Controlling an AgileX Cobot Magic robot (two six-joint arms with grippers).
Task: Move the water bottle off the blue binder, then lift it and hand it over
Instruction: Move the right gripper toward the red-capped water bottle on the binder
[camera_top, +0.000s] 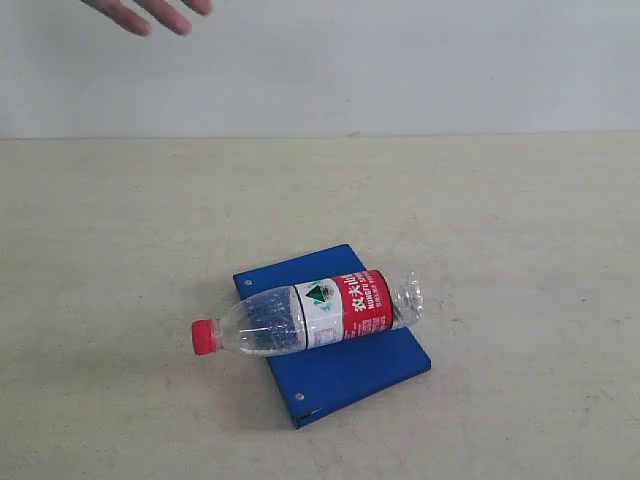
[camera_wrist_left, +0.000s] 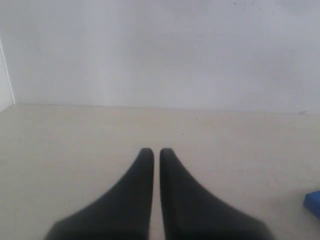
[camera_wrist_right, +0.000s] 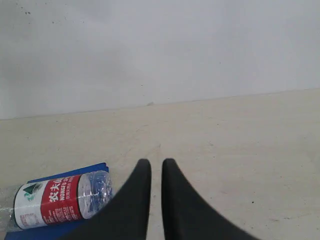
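Beside the right gripper (camera_wrist_right: 156, 161), clear of its fingers: water bottle (camera_wrist_right: 60, 200), lying on its side across the blue binder (camera_top: 350, 375).
Progress: bottle not yet moved off; lift and handover outstanding.
Right gripper: fingers pressed nearly together, empty.
Left gripper (camera_wrist_left: 156, 150): likewise, with a binder corner well aside.
Surface: pale speckled table (camera_top: 520, 250).
Room: plain white wall (camera_top: 400, 60), a person's hand (camera_top: 150, 12) before it.

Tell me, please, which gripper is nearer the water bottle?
The right gripper: the water bottle lies beside it; the left gripper sees only a blue binder corner.
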